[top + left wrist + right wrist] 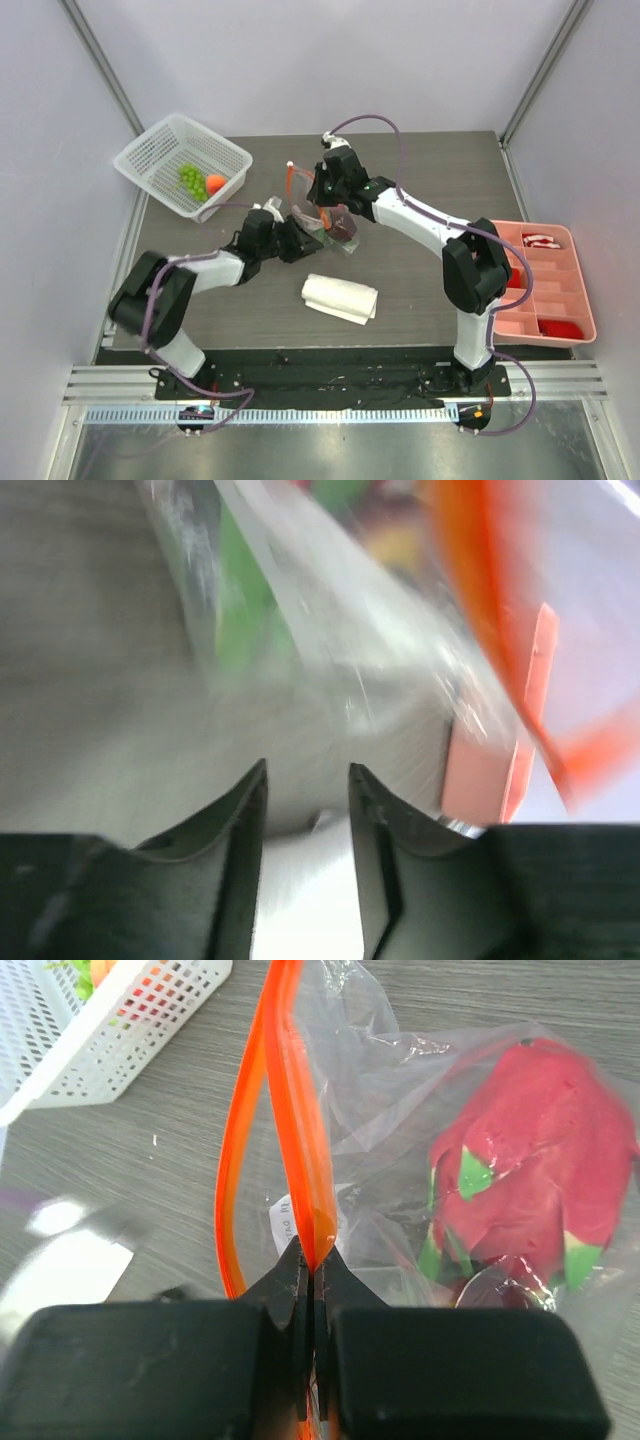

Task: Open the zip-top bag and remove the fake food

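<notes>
zip-top bag | sat mid-table, long way ran near-right to far-left | orange zipper strip end was up, mouth open | right gripper pinched the strip | left gripper fingers were apart | small label was too tiny to read

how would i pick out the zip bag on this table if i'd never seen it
On the dark table, look at the middle, just past the folded white cloth. The bag is the clear crinkly plastic pinched by the right gripper, with a pink-red fruit inside. Its orange zipper strip sets it apart from the cloth and the white basket.
</notes>
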`<state>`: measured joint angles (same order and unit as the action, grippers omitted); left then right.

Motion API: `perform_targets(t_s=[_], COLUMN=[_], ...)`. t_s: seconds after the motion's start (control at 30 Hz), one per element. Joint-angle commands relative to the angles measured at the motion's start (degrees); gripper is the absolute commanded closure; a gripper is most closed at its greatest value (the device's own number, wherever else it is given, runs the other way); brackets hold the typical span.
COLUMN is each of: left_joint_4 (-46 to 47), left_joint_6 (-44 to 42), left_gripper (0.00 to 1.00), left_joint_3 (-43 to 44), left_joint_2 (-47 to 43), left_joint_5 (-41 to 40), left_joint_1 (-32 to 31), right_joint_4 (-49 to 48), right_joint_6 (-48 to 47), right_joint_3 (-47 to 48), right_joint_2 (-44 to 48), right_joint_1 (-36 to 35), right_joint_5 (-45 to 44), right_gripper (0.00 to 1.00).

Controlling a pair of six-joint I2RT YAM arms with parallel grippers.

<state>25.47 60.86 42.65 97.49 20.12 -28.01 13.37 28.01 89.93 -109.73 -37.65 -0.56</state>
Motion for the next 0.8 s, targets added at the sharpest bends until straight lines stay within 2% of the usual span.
perform_targets(t_s=[0.0,0.13,0.3,0.43,0.6,0.77], left_joint_4=[-11.6,-22.6,-26.3,-21.8,-20.9,-17.0], left_joint_6=[-9.3,-11.8,-7.3,-1.5,-0.4,1.1], left_gripper=[0.57,0.57,0.61,0.74,0.77,0.76], left_joint_3=[-5.6,-0.6,10.4,15.0,18.4,20.4], left_joint_2=[-20.7,-27.4,-22.2,-14.2,-6.4,-1.1], left_joint_5=[-5.4,-7.6,-8.4,-4.2,-4.6,-0.2], left_joint_1=[-0.4,0.1,3.1,6.0,6.6,6.6], right_joint_4=[0.8,2.9,5.6,5.6,5.4,2.8], right_joint_6=[-4.0,-5.3,-6.5,-5.4,-3.2,-2.6], right_joint_3=[-1.0,-0.5,2.3,2.5,2.4,1.7], right_joint_2=[4.3,5.9,6.5,6.6,7.6,8.9], right_joint_1=[0.0,-0.5,-2.3,-3.0,-3.4,-4.6], right_joint_5=[-2.4,-5.6,-8.8,-10.4,-13.5,-13.6], right_gripper=[0.99,0.99,0.99,0.99,0.99,0.99])
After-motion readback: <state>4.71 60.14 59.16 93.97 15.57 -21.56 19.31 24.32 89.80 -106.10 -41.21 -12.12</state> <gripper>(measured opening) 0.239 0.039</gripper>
